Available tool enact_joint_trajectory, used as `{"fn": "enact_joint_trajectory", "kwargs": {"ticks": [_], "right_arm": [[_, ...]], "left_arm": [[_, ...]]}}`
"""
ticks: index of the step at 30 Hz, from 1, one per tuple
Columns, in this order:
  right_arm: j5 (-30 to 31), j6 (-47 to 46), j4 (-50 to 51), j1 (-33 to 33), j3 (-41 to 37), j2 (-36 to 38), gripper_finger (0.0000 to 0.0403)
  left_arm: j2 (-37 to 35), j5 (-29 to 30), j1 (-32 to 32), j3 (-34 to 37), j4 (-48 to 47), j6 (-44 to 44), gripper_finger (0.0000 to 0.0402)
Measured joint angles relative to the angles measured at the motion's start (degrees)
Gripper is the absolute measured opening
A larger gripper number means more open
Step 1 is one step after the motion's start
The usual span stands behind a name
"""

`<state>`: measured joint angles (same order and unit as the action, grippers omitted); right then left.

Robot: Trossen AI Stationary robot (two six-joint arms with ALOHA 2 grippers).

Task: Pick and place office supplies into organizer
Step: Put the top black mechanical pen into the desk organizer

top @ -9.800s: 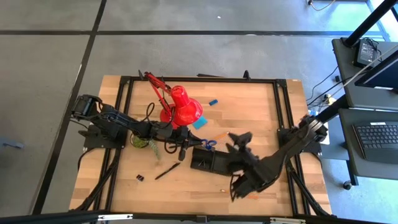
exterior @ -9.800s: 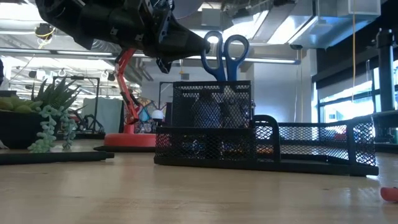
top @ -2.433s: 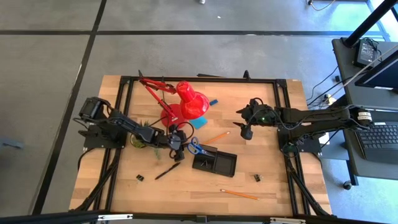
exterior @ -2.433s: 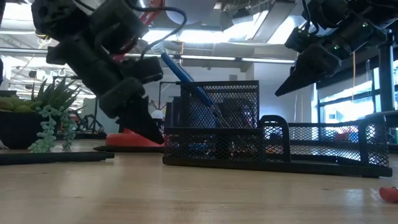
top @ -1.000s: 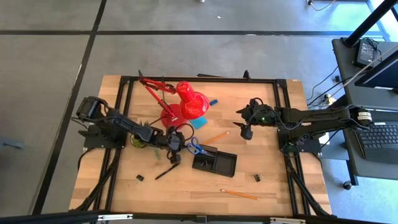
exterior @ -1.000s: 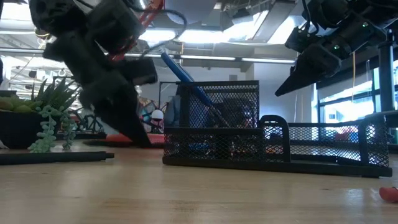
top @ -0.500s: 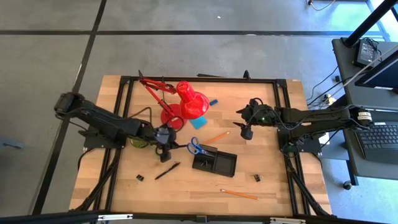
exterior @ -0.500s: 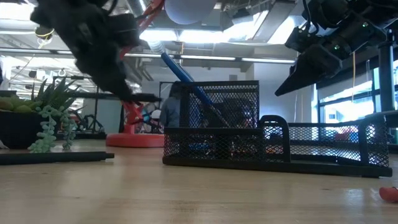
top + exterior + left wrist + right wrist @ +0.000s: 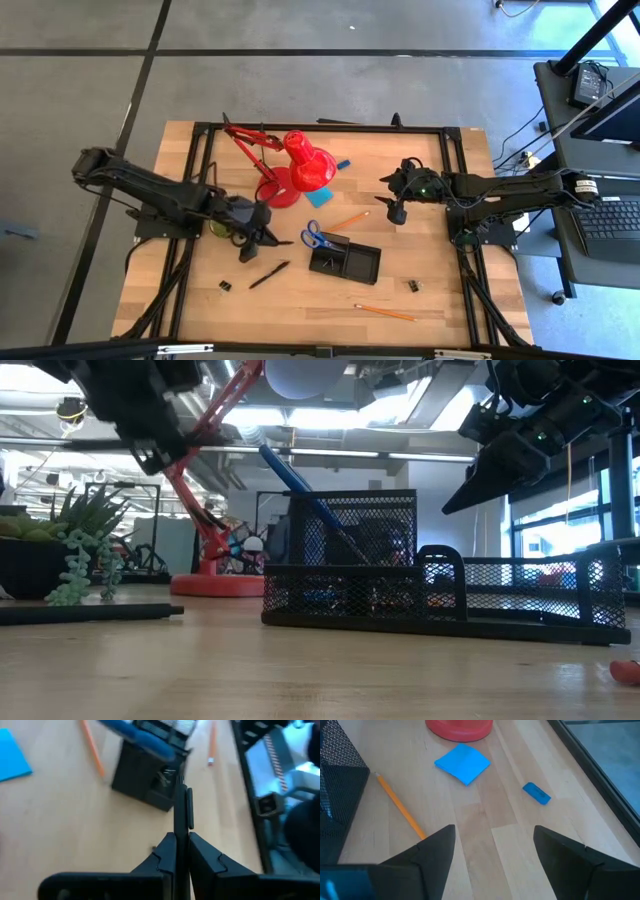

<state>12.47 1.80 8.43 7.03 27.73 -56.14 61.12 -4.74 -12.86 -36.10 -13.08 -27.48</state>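
Left gripper (image 9: 262, 238): dark, angular, raised above the plank table (image 9: 330, 300) beside a green potted plant (image 9: 222, 228); fingers pressed together on a slim black pen (image 9: 182, 815). Blue-handled scissors (image 9: 314, 236): leaning in the black wire-mesh rectangular organizer (image 9: 345, 261) at table centre. Orange pencil (image 9: 349, 220): flat beside it. Light-blue square note pad (image 9: 463, 763), small blue eraser (image 9: 536, 793): near the glossy red lamp (image 9: 305, 168). Right gripper (image 9: 390, 208): hovering, fingers spread, empty.

Left claw (image 9: 262, 238) pinched closed; right claw (image 9: 392, 212) spread wide.
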Motion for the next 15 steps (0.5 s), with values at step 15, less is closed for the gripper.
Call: {"fn": "enact_joint_trajectory", "kwargs": {"ticks": [15], "right_arm": [[0.0, 0.15, 0.0, -0.01, 0.0, 0.0, 0.0273]], "left_arm": [[-2.83, 3.72, -2.32, -0.07, 21.45, 17.83, 0.0024]]}}
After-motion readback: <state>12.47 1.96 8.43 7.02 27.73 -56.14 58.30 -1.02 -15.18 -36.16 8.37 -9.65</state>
